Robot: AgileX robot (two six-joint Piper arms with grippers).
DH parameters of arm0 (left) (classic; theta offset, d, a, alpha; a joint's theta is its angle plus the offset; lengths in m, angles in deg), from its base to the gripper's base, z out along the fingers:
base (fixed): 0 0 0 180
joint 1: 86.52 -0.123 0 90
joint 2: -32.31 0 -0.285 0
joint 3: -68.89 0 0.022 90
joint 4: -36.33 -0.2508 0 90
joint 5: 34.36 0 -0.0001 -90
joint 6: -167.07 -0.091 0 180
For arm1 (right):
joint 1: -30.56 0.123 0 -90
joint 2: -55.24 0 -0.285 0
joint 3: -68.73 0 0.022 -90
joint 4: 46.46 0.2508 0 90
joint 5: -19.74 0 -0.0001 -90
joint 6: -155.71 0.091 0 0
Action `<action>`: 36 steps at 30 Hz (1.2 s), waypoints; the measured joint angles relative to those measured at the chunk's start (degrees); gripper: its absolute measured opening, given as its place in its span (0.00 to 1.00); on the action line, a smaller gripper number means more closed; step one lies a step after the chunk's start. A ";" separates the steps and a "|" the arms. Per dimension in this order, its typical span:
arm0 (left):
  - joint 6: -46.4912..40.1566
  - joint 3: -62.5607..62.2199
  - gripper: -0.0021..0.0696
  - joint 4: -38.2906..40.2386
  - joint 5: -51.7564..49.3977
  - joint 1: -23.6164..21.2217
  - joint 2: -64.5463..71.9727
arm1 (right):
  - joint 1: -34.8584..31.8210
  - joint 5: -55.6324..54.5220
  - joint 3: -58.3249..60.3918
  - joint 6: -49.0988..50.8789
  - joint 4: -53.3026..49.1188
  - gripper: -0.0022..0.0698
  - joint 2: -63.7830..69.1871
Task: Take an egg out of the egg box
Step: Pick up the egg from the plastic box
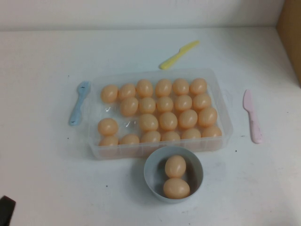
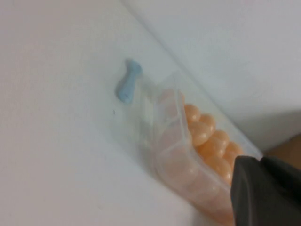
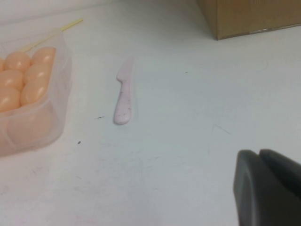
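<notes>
The clear plastic egg box (image 1: pixel 95 141) lies mid-table, filled with peach-orange eggs (image 1: pixel 148 122) except for a few empty dimples at its left. It also shows in the left wrist view (image 2: pixel 174 160) and the right wrist view (image 3: pixel 42 117). My left gripper (image 2: pixel 261 162) is shut and empty, low near the table's front left, off the box's left front corner. Only a dark bit of it (image 1: pixel 6 210) shows in the high view. My right gripper (image 3: pixel 259 154) is shut and empty over bare table right of the box, out of the high view.
A grey-blue bowl (image 1: pixel 151 176) with two eggs (image 1: pixel 175 165) stands against the box's front wall. A blue spoon (image 1: pixel 79 102) lies left of the box, a yellow knife (image 1: pixel 178 54) behind it, a pink knife (image 1: pixel 252 116) to its right. A cardboard box (image 1: pixel 291 33) is at the far right.
</notes>
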 joint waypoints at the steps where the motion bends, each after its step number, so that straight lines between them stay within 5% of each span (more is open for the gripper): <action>1: -1.32 -0.45 0.02 -0.25 -3.64 0.00 0.00 | 0.00 0.00 0.00 0.00 0.00 0.00 0.00; 9: -11.97 -12.22 0.02 -2.93 -14.40 0.00 4.53 | 0.00 0.00 0.00 0.00 0.00 0.00 0.00; 25: -34.35 -48.41 0.02 -16.58 -44.82 0.48 48.00 | 0.00 0.00 0.00 0.00 0.00 0.00 0.00; 36: -32.38 -73.73 0.02 -27.71 -54.38 16.56 75.27 | 0.00 0.00 0.00 0.00 0.00 0.00 0.00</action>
